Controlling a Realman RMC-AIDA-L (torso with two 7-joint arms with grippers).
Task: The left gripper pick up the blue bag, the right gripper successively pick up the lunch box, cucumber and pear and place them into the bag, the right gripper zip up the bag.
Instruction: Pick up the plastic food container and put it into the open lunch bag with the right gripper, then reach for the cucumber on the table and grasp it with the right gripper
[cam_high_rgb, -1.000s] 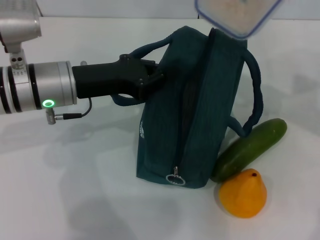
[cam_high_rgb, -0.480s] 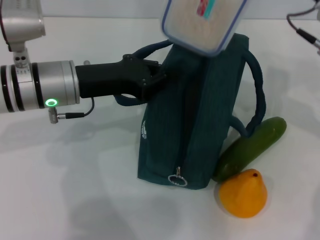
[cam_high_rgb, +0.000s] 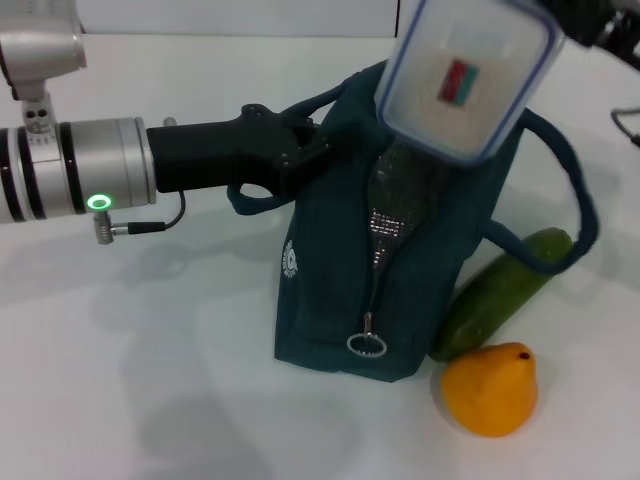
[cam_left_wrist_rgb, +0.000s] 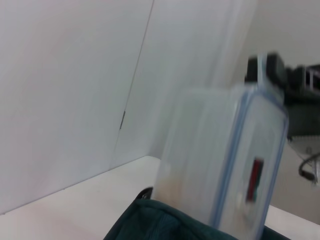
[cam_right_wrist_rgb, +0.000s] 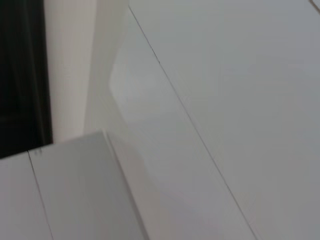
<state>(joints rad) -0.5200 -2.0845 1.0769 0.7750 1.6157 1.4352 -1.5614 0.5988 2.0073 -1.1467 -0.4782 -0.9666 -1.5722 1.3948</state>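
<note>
Head view: left pincer (cam_high_rgb: 300, 150) grips blue bag (cam_high_rgb: 400, 290), zip parted; clear blue-rimmed lunch box (cam_high_rgb: 465, 75) tilts above

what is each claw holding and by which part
Left claw grips the blue bag by its side; the lunch box hangs above the bag, its holder mostly out of view.

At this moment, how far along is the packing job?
Done: the left gripper holds the dark teal-blue fabric bag by its side, its zipper open showing silver lining. In hand: the clear blue-rimmed lunch box is over the opening, lower end entering; the right gripper is barely visible at the head view's top edge. Left: the green cucumber and orange-yellow pear lie on the table, and zipping.
</note>
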